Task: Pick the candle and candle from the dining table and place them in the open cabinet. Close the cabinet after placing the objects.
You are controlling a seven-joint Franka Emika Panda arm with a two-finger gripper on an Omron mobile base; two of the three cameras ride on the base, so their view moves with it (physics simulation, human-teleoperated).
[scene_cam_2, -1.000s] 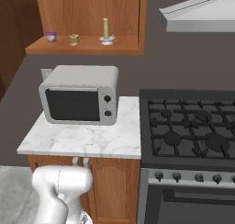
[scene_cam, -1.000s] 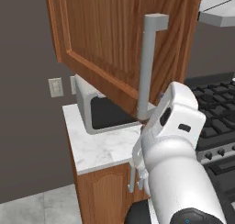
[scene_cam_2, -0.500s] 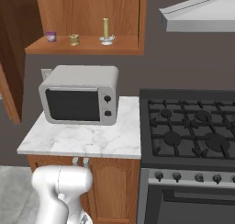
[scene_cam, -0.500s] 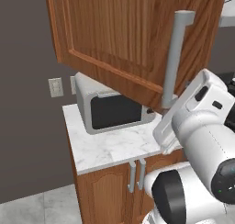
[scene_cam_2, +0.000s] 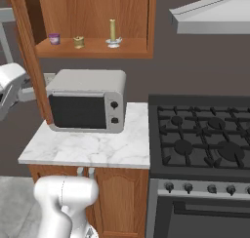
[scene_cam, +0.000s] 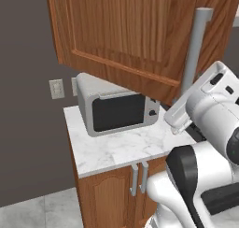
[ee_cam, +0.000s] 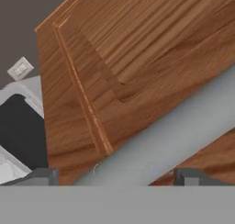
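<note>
Candles: both sit on the cabinet shelf; the slim golden stick candle (scene_cam_2: pixel 113 32) stands upright on a round silver dish, and the short stubby candle (scene_cam_2: pixel 79 42) is to its left, apart from it.
Progress: placing looks done; judging by the door's angle, closing is left and appears under way.
Purple jar: small, glossy, at the shelf's left end (scene_cam_2: pixel 54 38), near the stubby candle.
Cabinet: reddish-brown wood with visible grain (scene_cam_2: pixel 93 10), open-fronted in the right base view, on the wall above the microwave.
Door: panelled, same grained wood (scene_cam: pixel 126 31), swung out and partly open.
Handle: long round grey bar (scene_cam: pixel 195 49), matte, at the door's right edge in the left base view.
Gripper: jaws spread wide (ee_cam: pixel 114 176), dark tips on either side of the grey bar, holding nothing; contact with the bar cannot be judged.
Microwave: boxy grey shell, dark glass front (scene_cam_2: pixel 88 107), on the counter below the cabinet.
Counter: white marble with grey veins (scene_cam_2: pixel 97 149), on a wooden base.
Stove: black grated burners (scene_cam_2: pixel 205 139), right of the counter.
</note>
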